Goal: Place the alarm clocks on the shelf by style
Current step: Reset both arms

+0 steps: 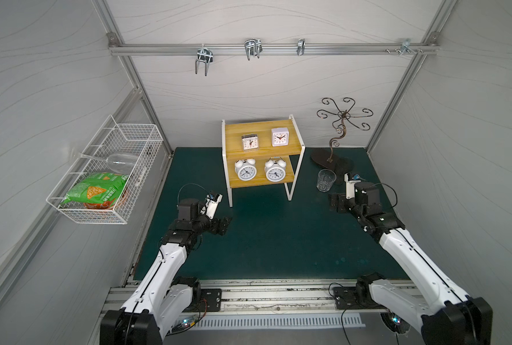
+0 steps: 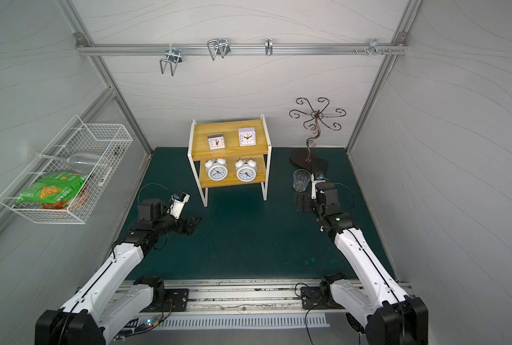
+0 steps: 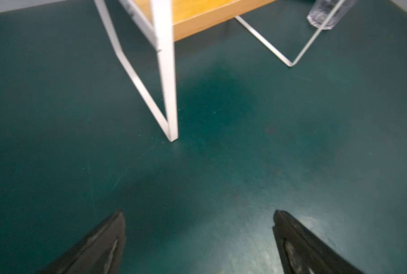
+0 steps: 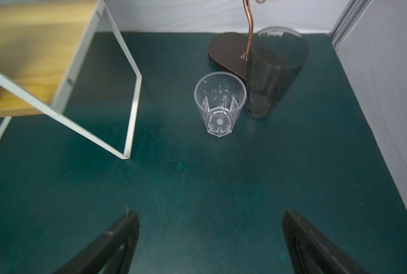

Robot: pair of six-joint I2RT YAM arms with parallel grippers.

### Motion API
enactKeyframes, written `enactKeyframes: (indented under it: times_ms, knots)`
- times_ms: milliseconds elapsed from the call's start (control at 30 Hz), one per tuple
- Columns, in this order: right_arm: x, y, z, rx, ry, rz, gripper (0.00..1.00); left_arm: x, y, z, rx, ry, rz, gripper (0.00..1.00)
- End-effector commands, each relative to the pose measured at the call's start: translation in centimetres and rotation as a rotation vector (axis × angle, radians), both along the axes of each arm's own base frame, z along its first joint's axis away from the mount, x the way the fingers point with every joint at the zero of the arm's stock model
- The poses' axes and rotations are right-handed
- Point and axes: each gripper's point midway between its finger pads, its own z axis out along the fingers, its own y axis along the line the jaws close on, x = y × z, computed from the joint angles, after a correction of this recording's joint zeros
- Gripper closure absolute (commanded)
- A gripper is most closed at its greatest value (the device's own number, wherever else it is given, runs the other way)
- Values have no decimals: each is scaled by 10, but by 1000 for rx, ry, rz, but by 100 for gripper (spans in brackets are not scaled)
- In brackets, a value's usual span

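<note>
In both top views the shelf [image 1: 260,127] [image 2: 229,127] stands at the back middle of the green mat. The alarm clocks stand upright on it. Its upper board carries a transparent-cased square clock [image 1: 250,142] and a white square clock [image 1: 281,137]. Two round white twin-bell clocks [image 1: 245,170] [image 1: 276,171] stand side by side on the lower board. My left gripper [image 1: 223,226] [image 3: 198,212] hovers open and empty over the mat, in front of the shelf's left leg [image 3: 166,71]. My right gripper [image 1: 336,203] [image 4: 210,211] is open and empty, to the right of the shelf.
A clear drinking glass [image 1: 326,179] [image 4: 220,104] and a dark tumbler [image 4: 277,71] stand ahead of the right gripper. Behind them is a curly metal stand [image 1: 342,119]. A white wire basket [image 1: 105,167] on the left wall holds snack bags and a wine glass.
</note>
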Motion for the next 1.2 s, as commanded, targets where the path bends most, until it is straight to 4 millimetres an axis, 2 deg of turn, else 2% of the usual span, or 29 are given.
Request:
enactKeyframes:
  times_ms: [0, 167, 500, 567, 700, 867, 1167]
  knots:
    - [26, 4, -1, 13, -98, 27, 1, 31, 20, 24, -11, -171, 131, 1]
    - [46, 4, -36, -36, -131, 60, 1, 43, 30, 19, -15, -265, 185, 1]
    - [81, -3, -65, -73, -175, 63, 1, 59, 48, 5, -25, -379, 278, 1]
    - [85, -6, -74, -66, -152, 52, 1, 63, 51, 1, -25, -383, 296, 0]
    - [88, -10, -92, -33, -143, 52, 1, 70, 60, 4, -37, -418, 344, 0]
    - [82, -9, -90, -9, -171, 72, 1, 76, 60, 3, -60, -434, 358, 0]
    - [78, -8, -91, 7, -195, 86, 1, 89, 67, -17, -58, -422, 399, 0]
